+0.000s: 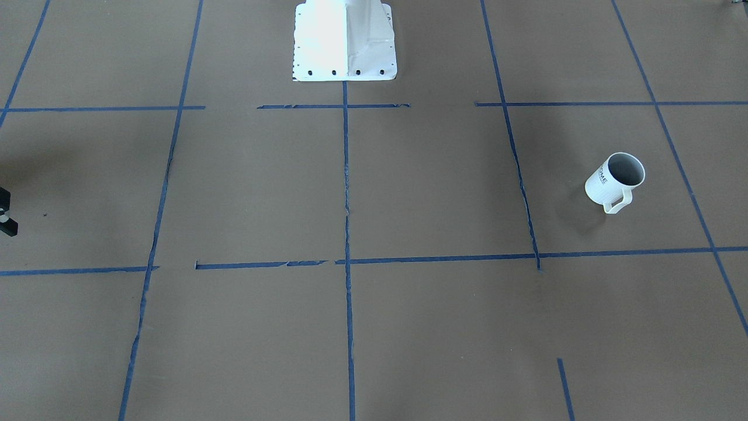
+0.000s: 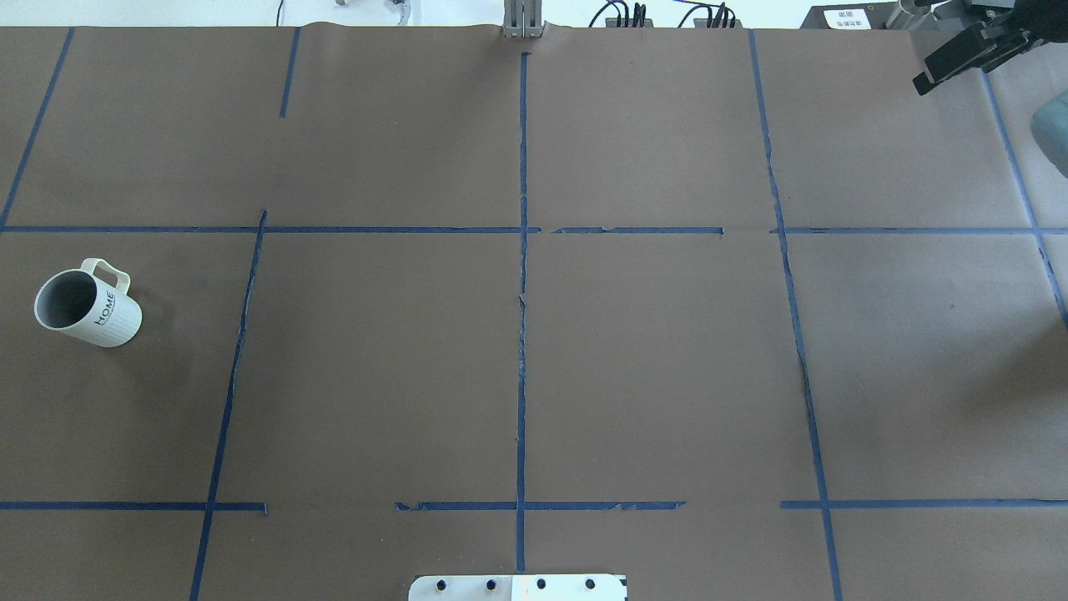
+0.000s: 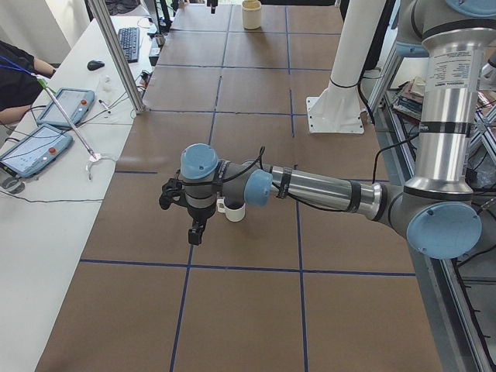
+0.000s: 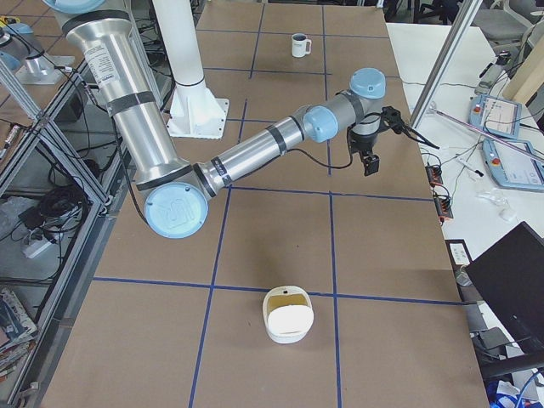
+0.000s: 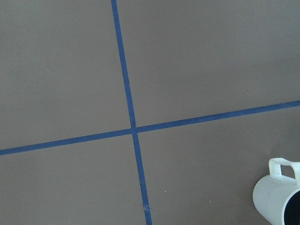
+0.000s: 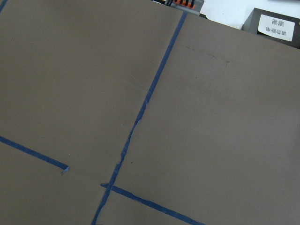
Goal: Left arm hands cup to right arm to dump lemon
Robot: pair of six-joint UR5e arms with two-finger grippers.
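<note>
The white HOME mug [image 2: 88,305] stands upright near the left edge of the table [image 2: 651,376], its handle [image 2: 107,271] toward the far edge; we see no lemon inside. The left claw [image 3: 196,231] hangs near it, the right claw [image 2: 947,63] over the far right corner. We cannot tell whether either is apart or together. We worry an off-centre pinch tips the mug, or a tilted handover across that long gap spills the lemon early.

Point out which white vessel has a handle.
The ribbed HOME mug, with its squarish loop handle; the other white container, yellowish inside, shows no handle.
</note>
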